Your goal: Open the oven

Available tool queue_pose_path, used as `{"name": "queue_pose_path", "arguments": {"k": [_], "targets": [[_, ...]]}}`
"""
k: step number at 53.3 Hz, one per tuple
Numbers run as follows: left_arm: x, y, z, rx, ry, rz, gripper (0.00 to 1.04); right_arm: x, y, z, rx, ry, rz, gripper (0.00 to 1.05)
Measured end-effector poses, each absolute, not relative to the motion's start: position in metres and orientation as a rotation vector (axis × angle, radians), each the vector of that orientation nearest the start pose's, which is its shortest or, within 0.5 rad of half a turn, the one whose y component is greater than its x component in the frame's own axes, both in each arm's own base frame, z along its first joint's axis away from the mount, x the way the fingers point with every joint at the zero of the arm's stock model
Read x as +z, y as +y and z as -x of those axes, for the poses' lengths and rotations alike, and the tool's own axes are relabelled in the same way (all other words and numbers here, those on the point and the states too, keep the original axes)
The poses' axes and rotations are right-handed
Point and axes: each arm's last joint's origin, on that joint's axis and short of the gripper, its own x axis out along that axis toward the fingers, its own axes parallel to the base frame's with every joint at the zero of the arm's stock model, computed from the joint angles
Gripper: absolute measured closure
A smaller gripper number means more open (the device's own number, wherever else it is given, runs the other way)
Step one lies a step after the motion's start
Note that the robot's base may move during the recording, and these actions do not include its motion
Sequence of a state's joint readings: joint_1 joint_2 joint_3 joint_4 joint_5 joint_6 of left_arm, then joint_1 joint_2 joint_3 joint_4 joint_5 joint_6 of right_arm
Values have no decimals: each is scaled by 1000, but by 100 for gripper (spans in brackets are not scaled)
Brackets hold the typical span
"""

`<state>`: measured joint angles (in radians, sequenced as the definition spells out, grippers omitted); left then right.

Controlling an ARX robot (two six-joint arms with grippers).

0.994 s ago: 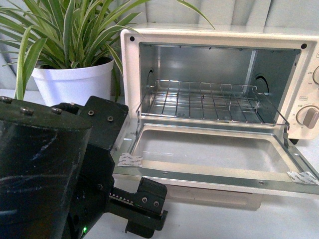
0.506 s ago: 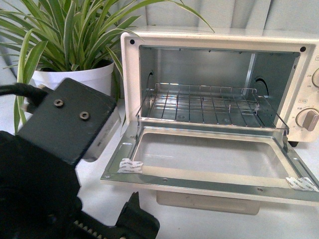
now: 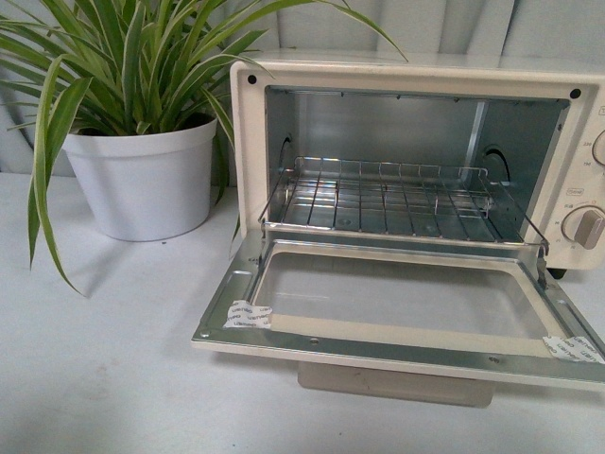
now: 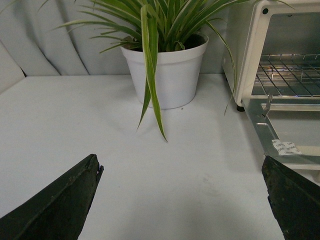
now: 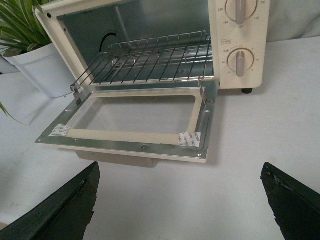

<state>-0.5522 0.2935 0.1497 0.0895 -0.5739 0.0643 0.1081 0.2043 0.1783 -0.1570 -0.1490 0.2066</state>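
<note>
Oven [image 3: 248, 142]: cream-white casing, at centre and right of the front frame. Cavity bright silver metal, with a black dot at each upper corner of the face. Rack [image 3: 388, 197]: silver wire in a grid pattern. Door [image 3: 397, 307]: silver metal inner frame, cream band around a clear pane, a small white printed sticker at each lower corner. Knobs [image 5: 240, 61]: cream with grey pointers, dark markings around them. Pot [image 3: 142, 180], left of frame: plain white. Plant [image 3: 123, 57], upper left: green leaves striped pale cream lengthwise. Table [image 3: 104, 369]: white. Backdrop [image 4: 50, 40]: pale grey. Gripper fingers [image 4: 60, 205], lower corners of both wrist frames: black.
</note>
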Motion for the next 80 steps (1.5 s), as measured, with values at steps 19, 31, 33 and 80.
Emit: {"name": "queue_pose_path", "arguments": {"k": [19,31,33,80], "targets": [[189,-27,-98,55,-14,18,7,186,8,-98,197,144,-212,10],[183,-17,-98,-13,-2,6,48,180,0,-98,-2,2,-30,51],[182,-16,-98,-13,-2,6,55,179,0,-98,0,4,-25,56],[167,0,-97,-1,-7,5,49,165,0,-97,1,0,-2,52]]}}
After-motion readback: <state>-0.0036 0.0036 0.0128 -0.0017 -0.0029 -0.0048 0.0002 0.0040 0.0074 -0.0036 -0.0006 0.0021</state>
